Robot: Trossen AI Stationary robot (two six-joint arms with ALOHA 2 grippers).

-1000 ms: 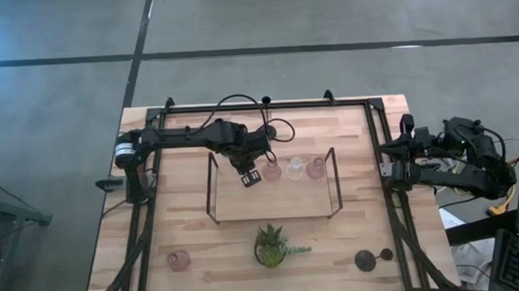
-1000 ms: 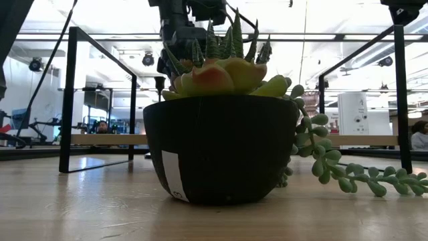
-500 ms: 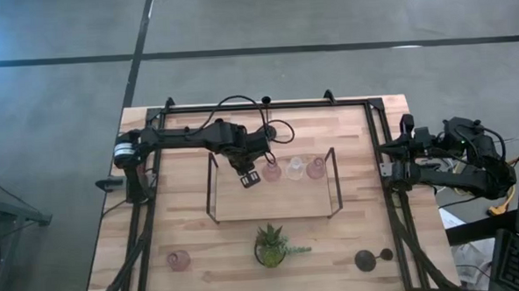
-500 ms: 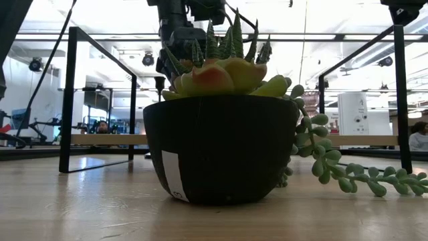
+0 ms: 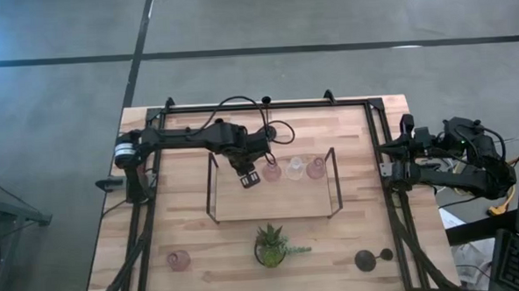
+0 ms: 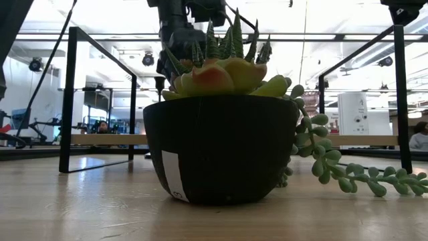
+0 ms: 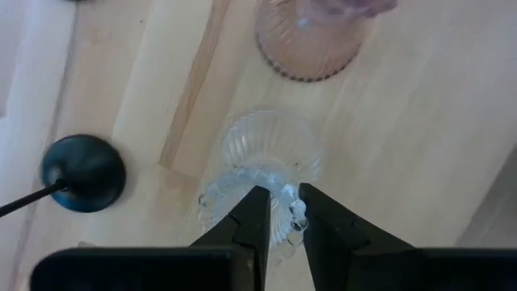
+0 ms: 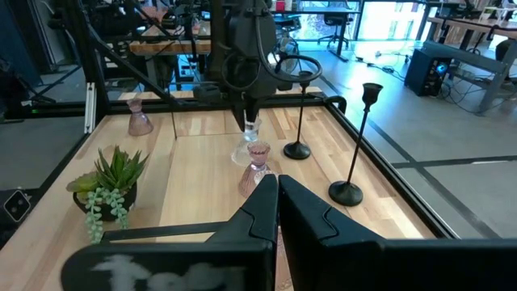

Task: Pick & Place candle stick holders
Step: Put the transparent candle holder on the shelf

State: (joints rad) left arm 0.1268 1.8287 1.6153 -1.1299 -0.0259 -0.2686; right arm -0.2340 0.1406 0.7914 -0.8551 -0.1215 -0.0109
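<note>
Desk (image 5: pixel 183 210), wooden. Wire-framed tray (image 5: pixel 236 208) at centre holds our left tool (image 7: pixel 280 217), fingers narrowly parted about the rim of a clear glass holder (image 7: pixel 262 158), beside a pink glass holder (image 5: pixel 315 168). To release well, we judge: widen evenly, then lift straight, avoiding neighbours. Right tool (image 8: pixel 277 187) pressed together, parked right.
</note>
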